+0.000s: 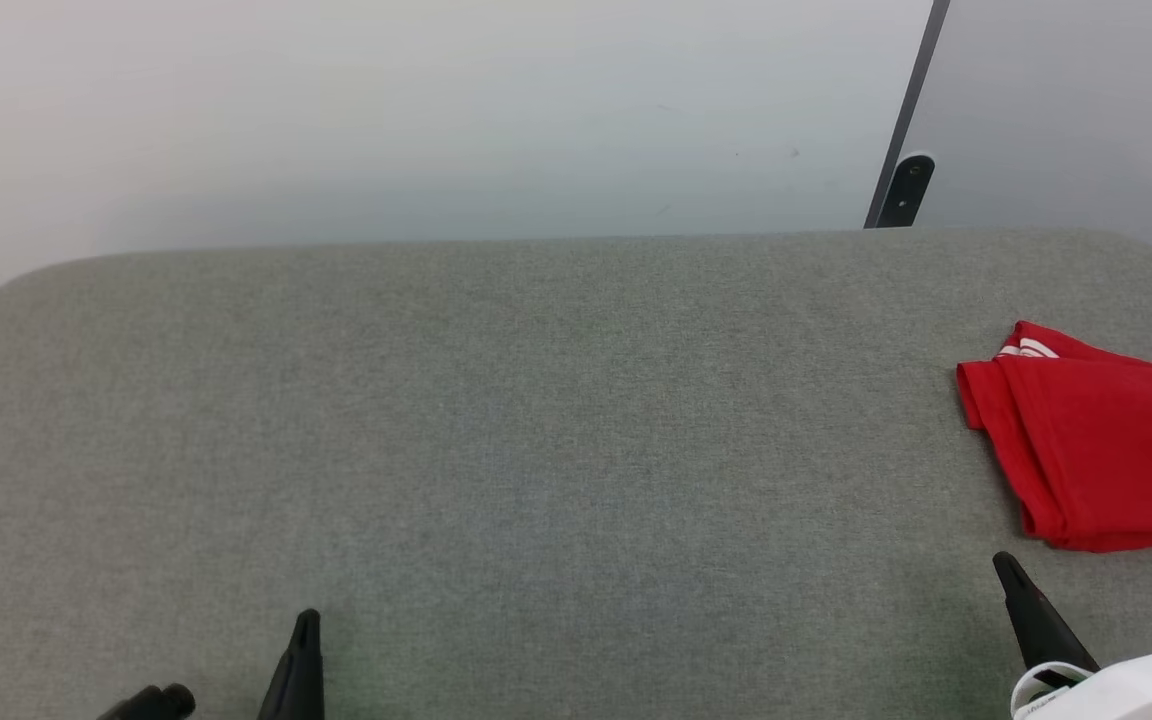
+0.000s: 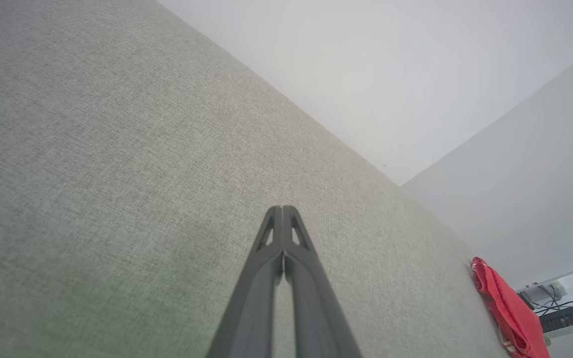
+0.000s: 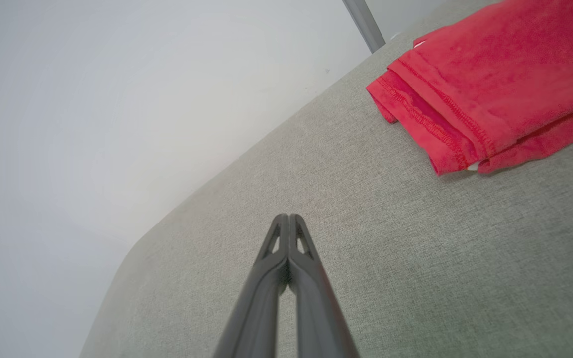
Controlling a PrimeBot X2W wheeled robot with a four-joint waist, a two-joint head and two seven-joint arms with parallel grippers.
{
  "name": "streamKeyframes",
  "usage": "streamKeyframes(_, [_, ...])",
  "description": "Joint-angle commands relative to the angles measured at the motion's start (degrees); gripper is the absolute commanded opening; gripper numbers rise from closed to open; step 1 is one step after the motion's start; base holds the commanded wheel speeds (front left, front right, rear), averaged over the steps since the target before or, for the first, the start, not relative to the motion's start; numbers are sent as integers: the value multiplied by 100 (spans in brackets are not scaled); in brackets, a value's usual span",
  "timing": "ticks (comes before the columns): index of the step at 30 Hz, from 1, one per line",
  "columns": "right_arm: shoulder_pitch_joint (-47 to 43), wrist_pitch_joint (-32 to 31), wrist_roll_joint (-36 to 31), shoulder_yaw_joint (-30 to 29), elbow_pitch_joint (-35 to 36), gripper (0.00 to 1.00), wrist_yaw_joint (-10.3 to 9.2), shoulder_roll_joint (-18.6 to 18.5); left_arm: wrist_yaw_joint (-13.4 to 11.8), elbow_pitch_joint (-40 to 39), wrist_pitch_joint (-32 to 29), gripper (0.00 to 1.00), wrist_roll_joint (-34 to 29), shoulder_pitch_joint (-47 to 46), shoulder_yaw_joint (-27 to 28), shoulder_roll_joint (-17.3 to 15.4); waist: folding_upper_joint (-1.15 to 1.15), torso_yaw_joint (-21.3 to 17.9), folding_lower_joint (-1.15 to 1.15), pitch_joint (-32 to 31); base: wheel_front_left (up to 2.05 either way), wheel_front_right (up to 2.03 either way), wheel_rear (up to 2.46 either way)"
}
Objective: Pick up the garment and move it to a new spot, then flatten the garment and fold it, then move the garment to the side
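Observation:
The garment [image 1: 1096, 450] lies folded in a red stack at the right edge of the grey table [image 1: 536, 450], a bit of white stripe showing at its far corner. It shows small and far off at the lower right of the left wrist view as the garment [image 2: 508, 308], and close at the upper right of the right wrist view as the garment [image 3: 490, 84]. My right gripper [image 1: 1006, 565] is shut and empty, just in front of the garment's near corner. My left gripper [image 1: 307, 620] is shut and empty at the near left. The shut fingertips appear as left gripper [image 2: 282, 209] and right gripper [image 3: 287, 217].
A pale wall runs behind the table, with a dark slanted post [image 1: 904, 190] at the back right. Cables and a dark shelf [image 2: 565, 311] show beyond the table's right end. The table top is bare grey fabric from the left to the garment.

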State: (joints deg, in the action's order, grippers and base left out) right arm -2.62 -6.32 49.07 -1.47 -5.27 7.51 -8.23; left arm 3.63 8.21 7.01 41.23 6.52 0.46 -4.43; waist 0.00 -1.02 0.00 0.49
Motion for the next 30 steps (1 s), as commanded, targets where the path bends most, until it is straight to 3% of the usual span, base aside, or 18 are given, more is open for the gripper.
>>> streamKeyframes(1, [181, 2, 145, -42, 41, 0, -1, 3, 56, -48, -30, 0, 178, -141, 39, -19, 0, 1, 0, 0, 0, 0, 0])
streamKeyframes(30, [490, -10, 1842, -241, -328, 0, -2, 221, 198, 206, -543, 0, 2212, -612, 242, 27, 0, 32, 0, -10, 0, 0, 0])
